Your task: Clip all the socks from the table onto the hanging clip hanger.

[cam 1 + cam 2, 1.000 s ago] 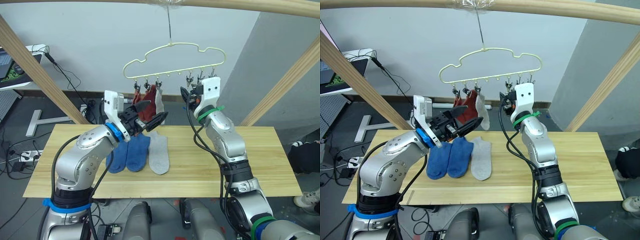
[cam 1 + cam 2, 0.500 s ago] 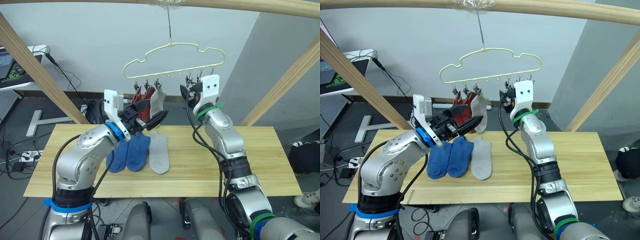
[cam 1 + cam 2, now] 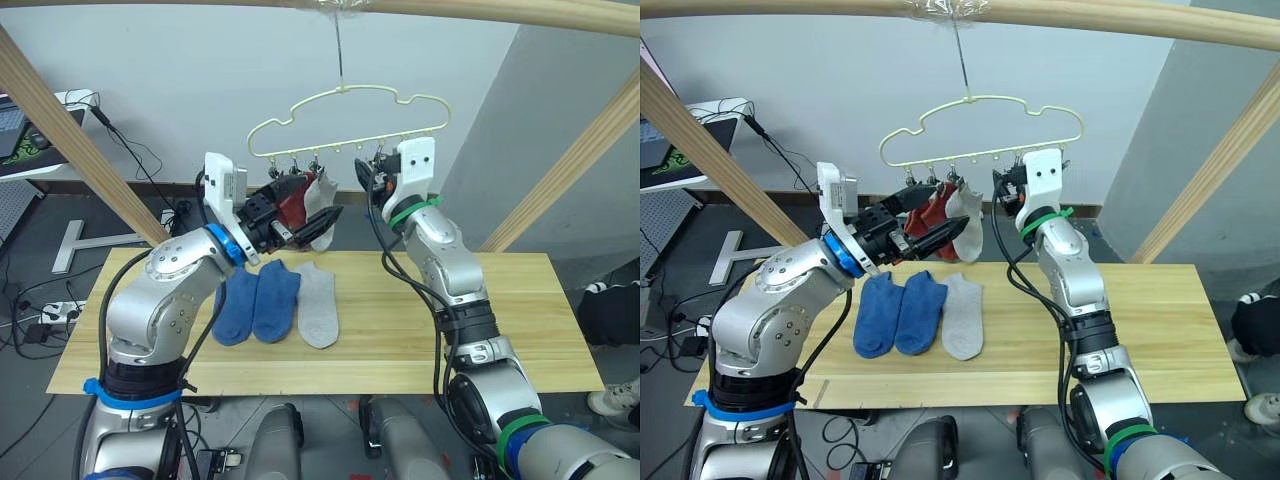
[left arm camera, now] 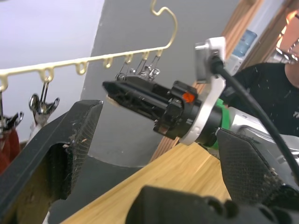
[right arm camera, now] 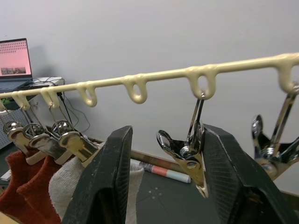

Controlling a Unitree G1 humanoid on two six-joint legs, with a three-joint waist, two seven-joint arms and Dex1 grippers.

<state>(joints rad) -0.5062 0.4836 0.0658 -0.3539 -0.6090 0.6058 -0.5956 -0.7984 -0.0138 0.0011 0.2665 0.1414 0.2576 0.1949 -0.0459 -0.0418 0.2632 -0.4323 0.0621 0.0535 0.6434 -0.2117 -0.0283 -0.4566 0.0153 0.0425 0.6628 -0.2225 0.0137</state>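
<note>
Clip hanger (image 3: 345, 120) holds 3: two red socks (image 3: 287, 197), one grey sock (image 3: 322, 200). On table (image 3: 480, 320): two blue socks (image 3: 255, 303), grey (image 3: 318, 312). Half done. Left gripper (image 3: 305, 218) jaws apart, empty; right gripper (image 5: 163, 186) apart round clip (image 5: 189, 154).

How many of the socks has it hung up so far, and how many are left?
Three socks hang from the clip hanger: two rust red socks and one light grey sock. Both grippers, left gripper and right gripper, are open up by the clips. Two blue socks and a grey sock lie on the table.

left gripper (image 3: 312, 213): raised, fingers spread | right gripper (image 3: 366, 178): raised high, fingers apart, forearm reaching forward
</note>
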